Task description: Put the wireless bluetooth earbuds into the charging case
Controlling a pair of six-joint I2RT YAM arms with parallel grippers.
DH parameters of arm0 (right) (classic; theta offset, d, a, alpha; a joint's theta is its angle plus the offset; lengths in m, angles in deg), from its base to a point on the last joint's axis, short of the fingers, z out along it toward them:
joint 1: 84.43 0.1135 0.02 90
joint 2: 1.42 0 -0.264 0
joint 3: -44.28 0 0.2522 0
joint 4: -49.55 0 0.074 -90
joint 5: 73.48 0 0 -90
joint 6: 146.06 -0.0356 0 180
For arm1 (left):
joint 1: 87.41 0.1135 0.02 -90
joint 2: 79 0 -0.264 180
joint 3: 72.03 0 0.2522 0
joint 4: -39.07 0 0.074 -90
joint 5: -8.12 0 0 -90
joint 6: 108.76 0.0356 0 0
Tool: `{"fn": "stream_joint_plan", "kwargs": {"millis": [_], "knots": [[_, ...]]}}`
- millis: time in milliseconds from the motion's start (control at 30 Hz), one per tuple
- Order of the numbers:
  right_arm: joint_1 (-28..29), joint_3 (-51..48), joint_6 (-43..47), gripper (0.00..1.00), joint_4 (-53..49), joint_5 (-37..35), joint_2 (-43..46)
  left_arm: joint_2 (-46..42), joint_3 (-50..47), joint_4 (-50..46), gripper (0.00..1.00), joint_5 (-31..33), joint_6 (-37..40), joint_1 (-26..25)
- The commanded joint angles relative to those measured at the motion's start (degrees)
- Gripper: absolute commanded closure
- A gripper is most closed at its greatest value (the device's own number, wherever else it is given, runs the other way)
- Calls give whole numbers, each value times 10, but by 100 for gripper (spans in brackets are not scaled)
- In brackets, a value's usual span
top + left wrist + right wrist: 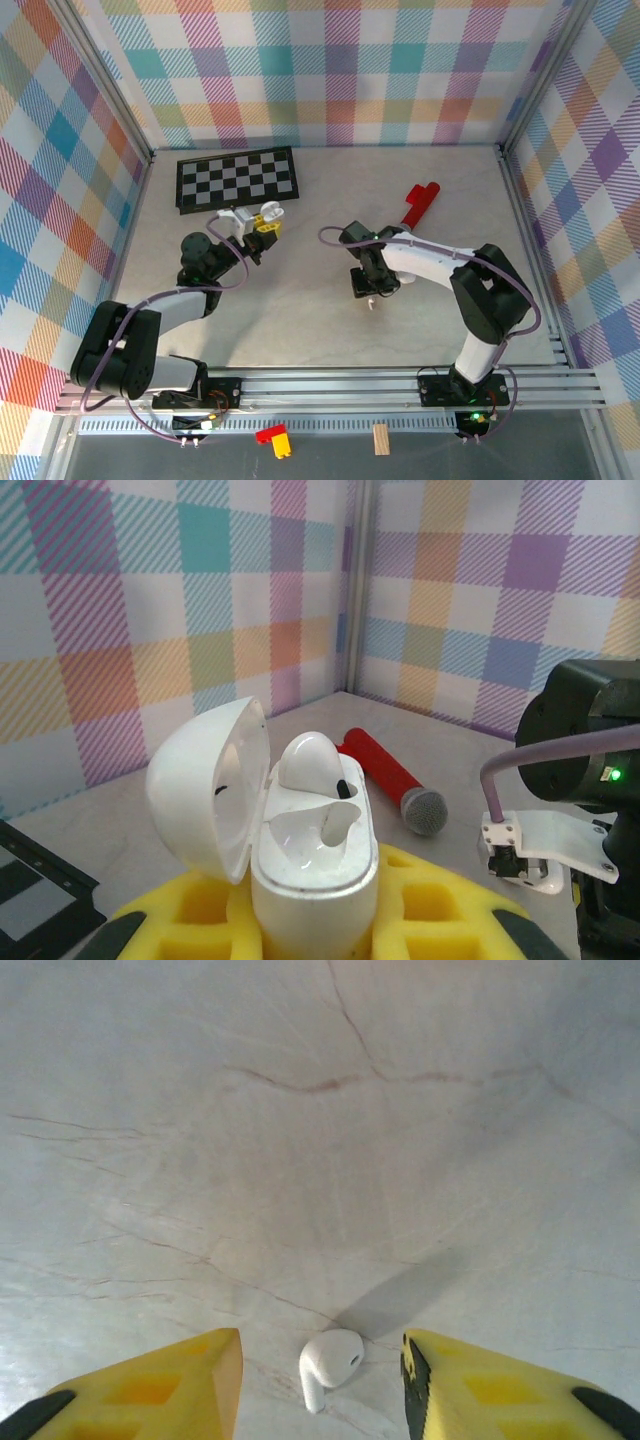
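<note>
My left gripper [315, 925] is shut on a white charging case [318, 875], holding it upright between yellow fingers [440, 900]. The case's lid [205, 790] hangs open to the left. One white earbud [308, 758] sits in the far slot; the near slot is empty. Seen from above, the left gripper [255, 225] is at the left, below the checkerboard. My right gripper [321, 1365] is open and points down at the table. A second earbud [330, 1362] lies on the table between its yellow fingertips [205, 1370], touching neither. From above, that earbud [372, 305] lies just under the right gripper [372, 287].
A black-and-white checkerboard [237, 178] lies at the back left. A red toy microphone [420, 203] lies at the back right, past the case [390, 780] in the left wrist view. Checked walls close in the table on three sides. The right arm [585, 740] stands to the case's right.
</note>
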Motion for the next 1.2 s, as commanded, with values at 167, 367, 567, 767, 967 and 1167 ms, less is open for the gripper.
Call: {"fn": "stream_joint_plan", "kwargs": {"millis": [167, 367, 567, 767, 967, 1167], "knots": [[19, 128, 70, 55, -193, -29, -86, -31, -15, -16, 99, 50, 18, 22], [20, 158, 69, 58, -227, -15, -125, -22, -8, -17, 99, 34, 18, 22], [18, 159, 73, 62, -217, 3, -153, -21, -6, -22, 99, 24, 18, 21], [18, 155, 76, 65, -204, 11, -172, -22, -8, -21, 99, 19, 18, 22], [15, 147, 75, 69, -195, 12, -180, -20, -5, -19, 98, 13, 15, 22], [12, 136, 73, 75, -193, 12, -178, -22, -6, -22, 98, 12, 15, 22]]}}
